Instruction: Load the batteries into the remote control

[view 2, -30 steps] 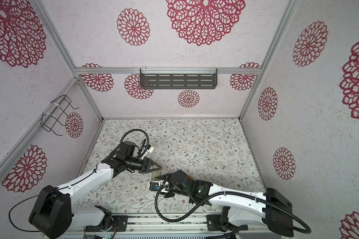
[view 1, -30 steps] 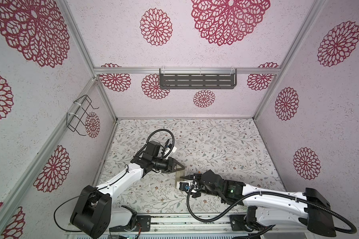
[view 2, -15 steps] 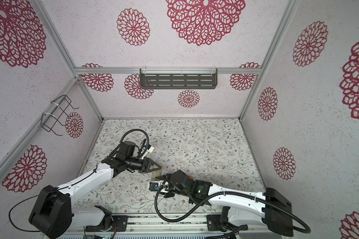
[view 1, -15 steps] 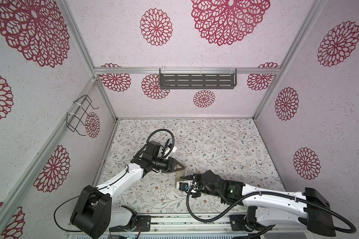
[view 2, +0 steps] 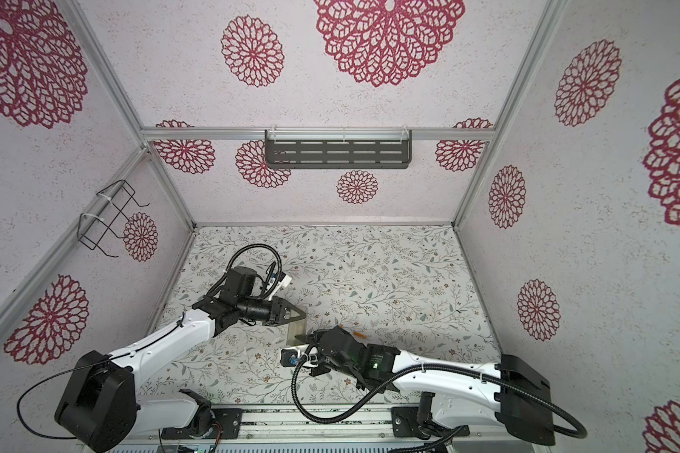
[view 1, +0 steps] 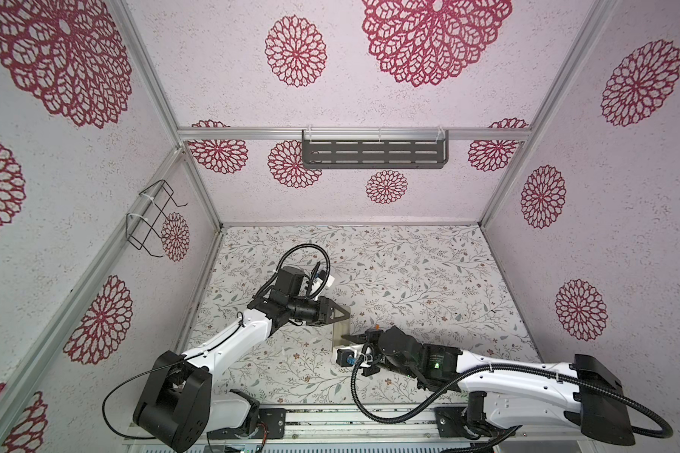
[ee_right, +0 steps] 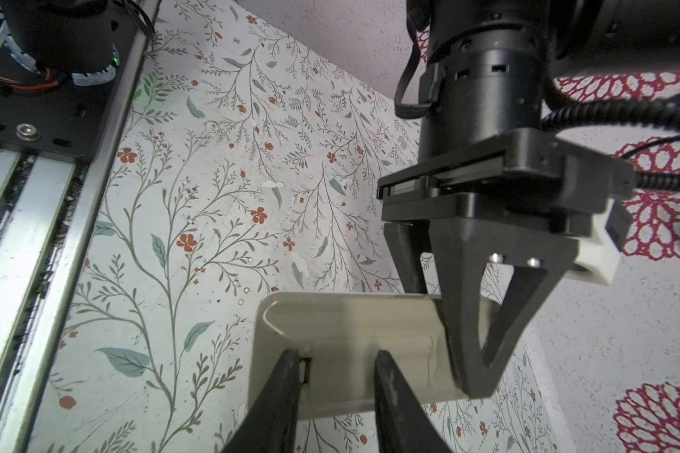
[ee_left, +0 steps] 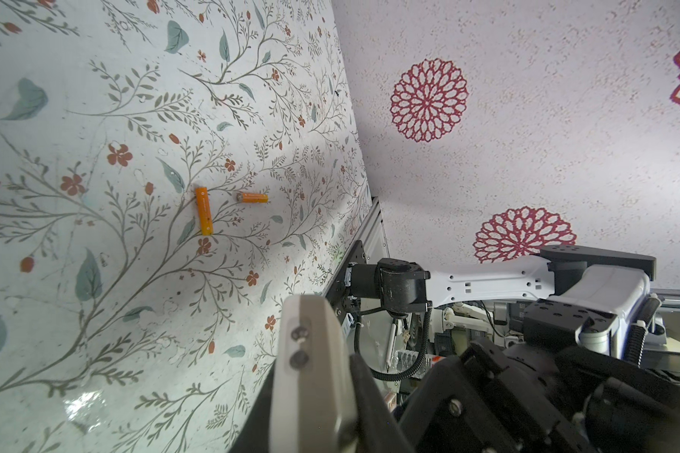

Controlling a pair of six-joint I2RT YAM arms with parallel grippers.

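On the left, our black left tool (view 1: 344, 313) is pressed together on one edge of the slim, beige-backed plastic remote control (view 1: 340, 333), whose plain back faces the right arm. Our black right tool (ee_right: 338, 364) has its tips partly spread against that back, straddling a strip of it, and we cannot tell whether they pinch it. Further right, the two small orange cylindrical batteries (ee_left: 204, 211) (ee_left: 253, 197) lie on the floral-patterned table (view 1: 409, 282), near each other but apart and roughly at right angles.
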